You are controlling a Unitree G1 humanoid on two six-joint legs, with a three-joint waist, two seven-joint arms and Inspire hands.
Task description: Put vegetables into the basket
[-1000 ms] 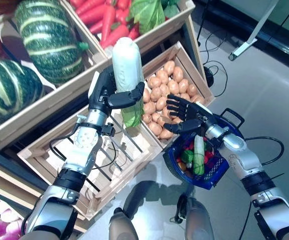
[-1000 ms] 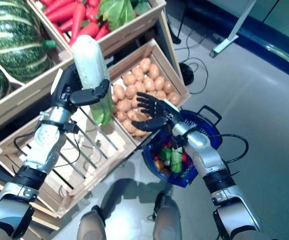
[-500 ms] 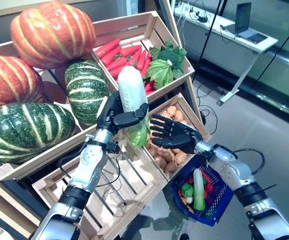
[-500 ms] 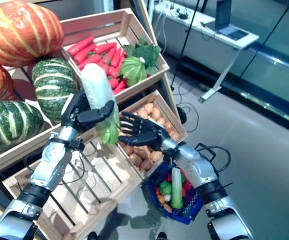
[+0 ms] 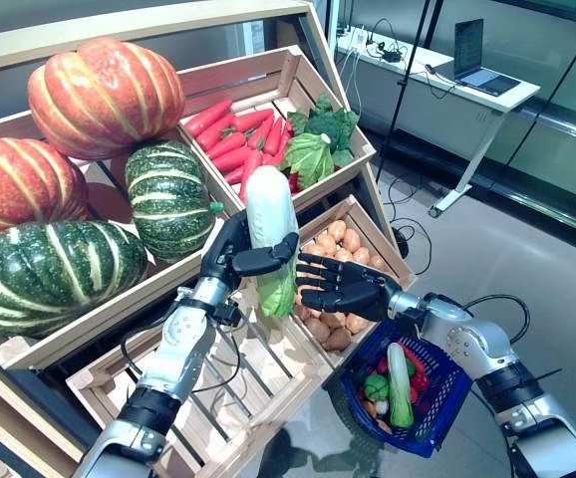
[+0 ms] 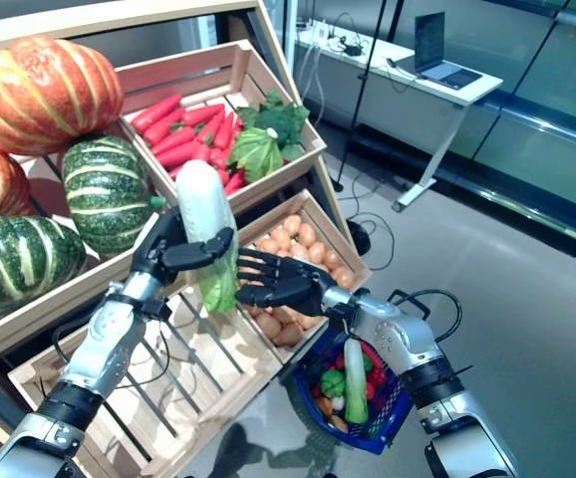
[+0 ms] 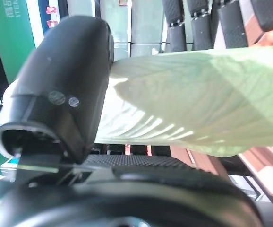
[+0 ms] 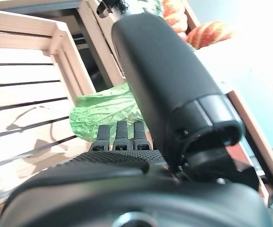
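Observation:
A long white-and-green cabbage (image 5: 271, 227) stands upright in my left hand (image 5: 236, 257), whose fingers and thumb curl round its middle, in front of the crates; its pale leaf (image 7: 188, 109) fills the left wrist view. My right hand (image 5: 340, 289) is open, fingers spread, just right of the cabbage's green leaf end (image 8: 106, 111) and close to it. The blue basket (image 5: 447, 398) stands beneath my right forearm, below and right of that hand, with a white-green vegetable (image 5: 398, 383) and other small produce inside.
An empty slatted crate (image 5: 218, 393) lies under my left arm. A crate of potatoes (image 5: 343, 239) sits behind my right hand. Above are carrots and greens (image 5: 268, 129) and large pumpkins (image 5: 104, 95). A desk with a laptop (image 5: 477, 65) stands at the far right.
The camera has tilted up, so more of the upper shelves shows. My right hand has moved closer to the cabbage's leaf end. My left hand still holds the cabbage upright.

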